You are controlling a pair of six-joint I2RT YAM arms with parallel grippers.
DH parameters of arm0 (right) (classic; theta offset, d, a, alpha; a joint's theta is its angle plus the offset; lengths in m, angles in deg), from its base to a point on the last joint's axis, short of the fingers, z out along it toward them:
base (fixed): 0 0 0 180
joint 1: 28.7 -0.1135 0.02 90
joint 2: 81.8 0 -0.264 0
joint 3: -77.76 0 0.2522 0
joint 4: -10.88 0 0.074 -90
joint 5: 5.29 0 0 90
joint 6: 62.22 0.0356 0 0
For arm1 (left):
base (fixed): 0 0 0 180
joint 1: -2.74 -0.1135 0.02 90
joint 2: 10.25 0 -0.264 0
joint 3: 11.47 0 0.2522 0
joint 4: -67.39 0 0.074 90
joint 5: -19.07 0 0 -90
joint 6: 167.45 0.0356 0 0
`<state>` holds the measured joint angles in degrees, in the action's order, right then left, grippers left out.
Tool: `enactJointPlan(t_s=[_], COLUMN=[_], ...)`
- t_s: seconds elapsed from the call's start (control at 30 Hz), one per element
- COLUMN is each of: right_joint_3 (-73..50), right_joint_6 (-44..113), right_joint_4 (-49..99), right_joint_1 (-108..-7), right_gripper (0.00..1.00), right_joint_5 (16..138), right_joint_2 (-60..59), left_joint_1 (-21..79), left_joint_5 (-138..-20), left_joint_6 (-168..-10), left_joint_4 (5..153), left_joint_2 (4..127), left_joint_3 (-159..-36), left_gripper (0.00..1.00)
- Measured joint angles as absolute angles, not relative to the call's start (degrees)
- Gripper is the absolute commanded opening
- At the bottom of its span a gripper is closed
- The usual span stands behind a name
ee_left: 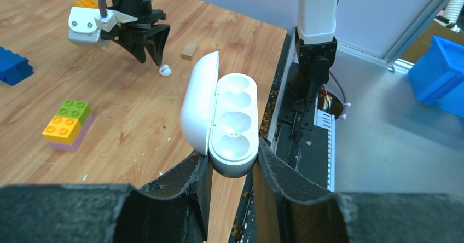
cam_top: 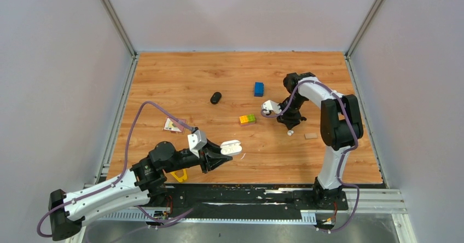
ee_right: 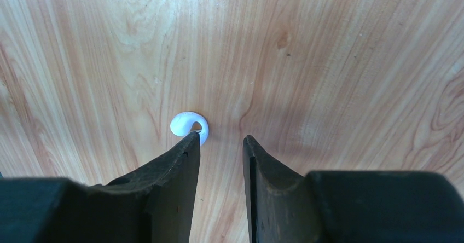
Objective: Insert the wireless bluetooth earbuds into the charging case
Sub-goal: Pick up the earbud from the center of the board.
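Glossy white rounded earbud [ee_right: 187, 123] beside spread right tool [ee_right: 221, 138], left tool [ee_left: 233, 150] pinching open white case [ee_left: 235, 111]

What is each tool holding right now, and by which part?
Left tool pinches the open glossy white oval charging case by the near end of its base. Right tool is open, holding nothing.

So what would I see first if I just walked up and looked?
First, the open white charging case, its little cups empty, clamped in the left gripper near the front of the table. Next, the right gripper pointing down at the wood, with one tiny white earbud just beside a fingertip, not between the jaws. The bright stacked toy bricks in the middle stand out too.
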<state>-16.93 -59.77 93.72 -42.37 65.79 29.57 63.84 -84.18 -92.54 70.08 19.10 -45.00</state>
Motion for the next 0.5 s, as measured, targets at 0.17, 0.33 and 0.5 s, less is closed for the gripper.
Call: enactJointPlan(t_s=[0.17, 0.33, 0.5], right_joint_3=[-16.55, -15.94, -14.74], right_joint_6=[-59.77, -59.77, -59.73], right_joint_4=[93.83, 94.20, 94.99], right_joint_1=[-42.37, -42.37, -42.33], right_gripper=[0.36, 0.36, 0.36], right_joint_5=[65.77, 65.73, 65.77], right_joint_2=[29.88, 29.95, 29.86], left_joint_1=[63.86, 63.84, 63.84], left_joint_5=[-84.10, -84.05, -84.03], left_joint_6=[-92.54, -92.54, -92.54], left_joint_4=[70.27, 70.27, 70.29], left_joint_2=[18.79, 18.64, 18.73], left_joint_3=[-45.00, -45.00, -45.00], left_gripper=[0.00, 0.00, 0.00])
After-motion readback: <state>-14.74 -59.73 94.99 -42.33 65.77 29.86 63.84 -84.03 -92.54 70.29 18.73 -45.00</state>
